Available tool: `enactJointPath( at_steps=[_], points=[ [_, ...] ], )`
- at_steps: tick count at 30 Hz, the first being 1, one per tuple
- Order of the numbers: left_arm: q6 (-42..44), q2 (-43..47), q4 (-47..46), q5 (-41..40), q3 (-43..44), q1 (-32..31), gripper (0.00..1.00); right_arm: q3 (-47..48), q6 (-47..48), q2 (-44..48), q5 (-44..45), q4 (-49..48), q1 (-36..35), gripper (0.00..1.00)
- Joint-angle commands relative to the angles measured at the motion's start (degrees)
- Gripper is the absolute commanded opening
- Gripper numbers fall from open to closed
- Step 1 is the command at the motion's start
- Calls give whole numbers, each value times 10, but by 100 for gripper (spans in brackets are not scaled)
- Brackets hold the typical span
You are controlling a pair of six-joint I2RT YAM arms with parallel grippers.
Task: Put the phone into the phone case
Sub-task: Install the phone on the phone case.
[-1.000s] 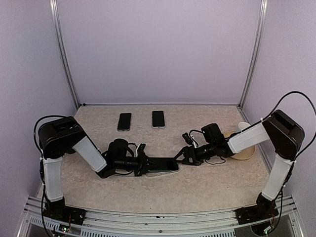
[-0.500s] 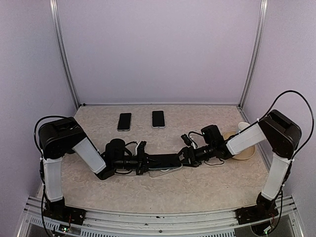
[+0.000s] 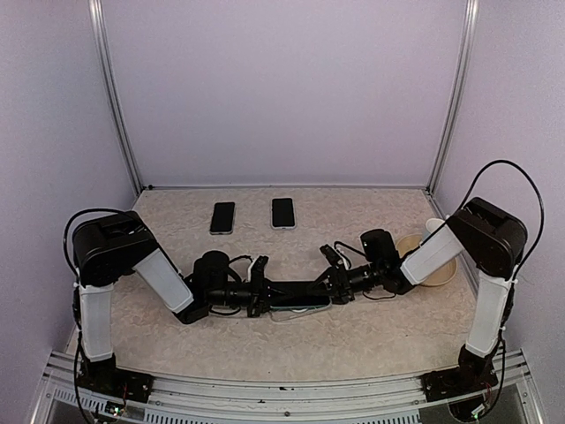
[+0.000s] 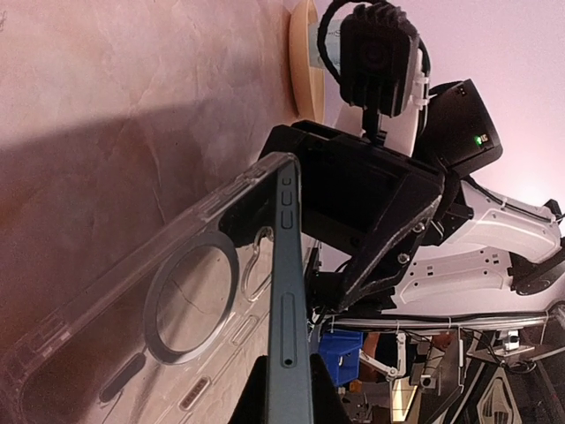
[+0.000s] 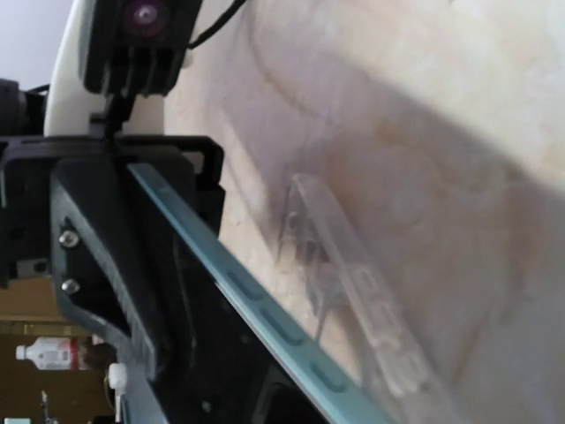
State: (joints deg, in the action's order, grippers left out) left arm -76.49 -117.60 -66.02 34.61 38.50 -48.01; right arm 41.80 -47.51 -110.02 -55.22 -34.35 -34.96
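Phone (image 3: 296,290): dark, with a teal-blue edge, mid-table between the two arms, turned on its long side and running left to right. It is off the table surface and carried at its left end.

Phone case (image 4: 168,327): clear, with a round ring on its back, open side toward the phone. It is held tilted off the table (image 3: 353,353), just under and in front of the phone. From the left wrist view the case leans away from the phone along most of its length and meets it only at the far end. The phone is not seated flat in it; I can't tell whether that far corner is tucked in.

Left gripper (image 3: 262,287): clenched on the left end of the phone, a finger on each flat face, arm stretched low across the table.

Right gripper (image 3: 338,283): reaching in from the right, its black fingers at the phone's right end, one on each side of it. They do not pinch the phone, they just flank it.

Further out:
- Two spare phones lie flat, screens up, at the back of the table. One is left of centre (image 3: 222,217) and one is near centre (image 3: 282,213). Both are well apart from the work.
- A shallow wooden dish (image 3: 433,269) sits at the right side behind the right forearm.
- A white cup (image 3: 435,228) stands at the dish's back rim.
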Motion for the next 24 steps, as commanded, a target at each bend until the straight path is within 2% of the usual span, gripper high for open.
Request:
enactJointPath(
  at_steps=[1,8,24],
  points=[
    [9,-3,-41,9,11,-2,0,-13,-54,-18,-50,-102,-10,57],
    [11,-4,-45,11,13,0,0,-16,-87,-33,-68,-161,-24,48],
    [9,-9,-48,21,20,-2,0,-26,-219,-71,-110,-359,-39,12]
  ],
)
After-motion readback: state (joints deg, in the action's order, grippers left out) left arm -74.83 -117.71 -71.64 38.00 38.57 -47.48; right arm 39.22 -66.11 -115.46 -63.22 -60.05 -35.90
